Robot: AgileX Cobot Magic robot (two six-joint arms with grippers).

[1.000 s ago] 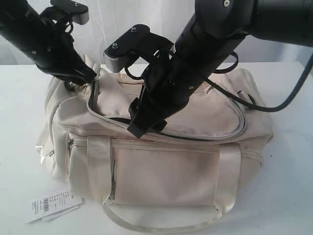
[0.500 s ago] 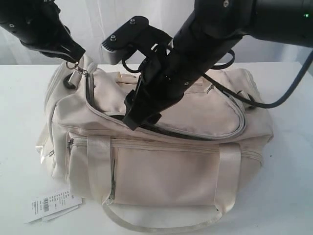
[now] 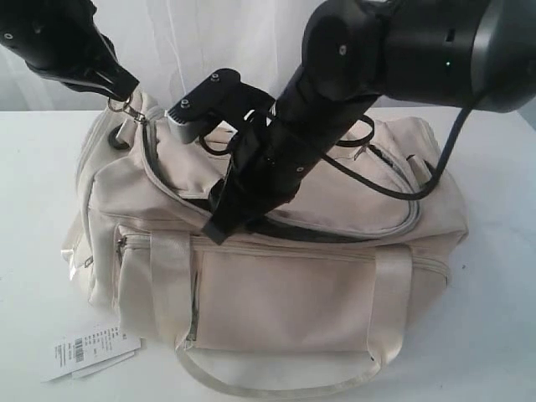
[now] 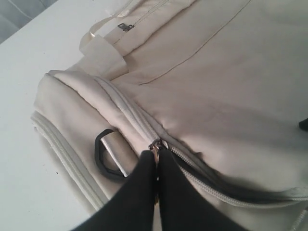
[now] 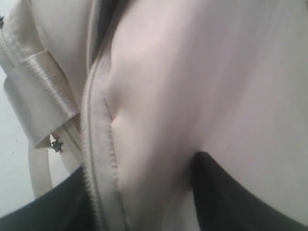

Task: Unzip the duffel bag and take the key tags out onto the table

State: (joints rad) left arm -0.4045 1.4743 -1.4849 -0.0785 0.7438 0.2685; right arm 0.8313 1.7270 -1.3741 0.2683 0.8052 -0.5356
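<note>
Left gripper (image 4: 156, 163) is pinching the zipper pull (image 4: 157, 144) tightly at the left end of the bag (image 3: 285, 293), which is lying on the table (image 3: 494, 335) with its curved zipper (image 3: 415, 209) looking mostly undone; right gripper (image 5: 144, 168) is standing with jaws apart around the loose flap (image 3: 352, 197) edge, not clearly squeezing it. Opening the mouth seems the step in hand; key tags are not showing, probably inside, so next the flap is needing a firm grip and lifting before any reaching in.
</note>
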